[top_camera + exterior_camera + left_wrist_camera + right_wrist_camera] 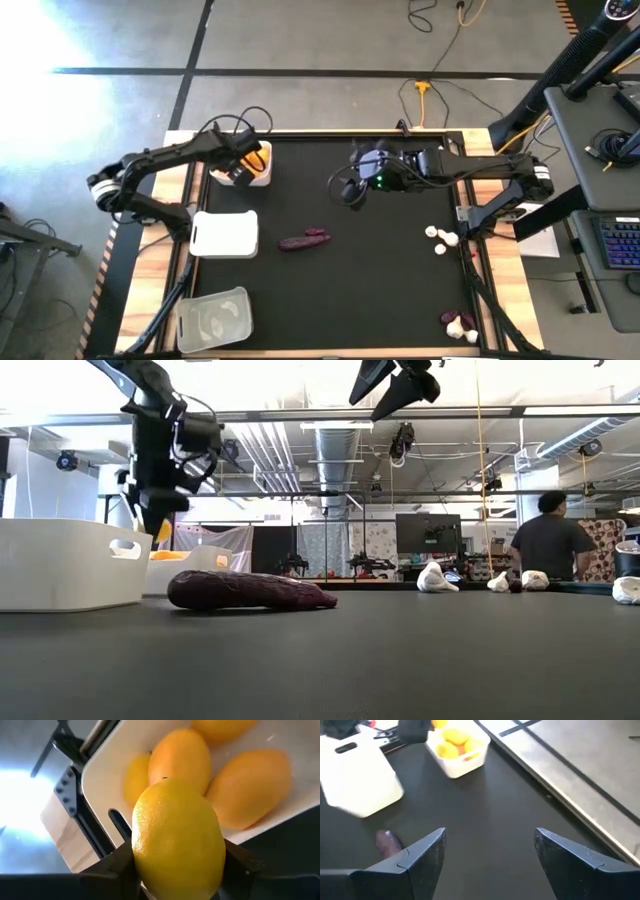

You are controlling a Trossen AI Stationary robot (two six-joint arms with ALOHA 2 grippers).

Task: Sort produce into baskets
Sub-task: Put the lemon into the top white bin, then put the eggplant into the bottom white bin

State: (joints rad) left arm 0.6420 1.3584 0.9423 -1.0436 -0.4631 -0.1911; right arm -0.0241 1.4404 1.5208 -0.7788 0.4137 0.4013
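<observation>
My left gripper point(238, 172) is shut on a yellow fruit point(177, 840) over the near rim of a white basket point(105, 775) at the far left, where several yellow fruits point(250, 785) lie. Purple sweet potatoes point(303, 241) rest on the black mat near the middle, beside a second white basket point(225, 233). White garlic bulbs point(440, 238) lie at the right, with more point(460, 325) at the near right. A clear basket point(213, 318) sits at the near left. My right gripper point(490, 855) hangs open above the far middle of the table, with nothing between its fingers. My left gripper pinches the yellow fruit's two sides point(140, 855) between its two fingers point(240, 862). The fingers slant down from above. The fruit is lifted clear, over the basket's near wall and the fruits in it.
Bare black mat spreads between the sweet potatoes point(250, 590) and the garlic point(435, 577). Wooden table edges and metal frame rails border the mat. A person point(545, 540) stands in the room beyond the far edge.
</observation>
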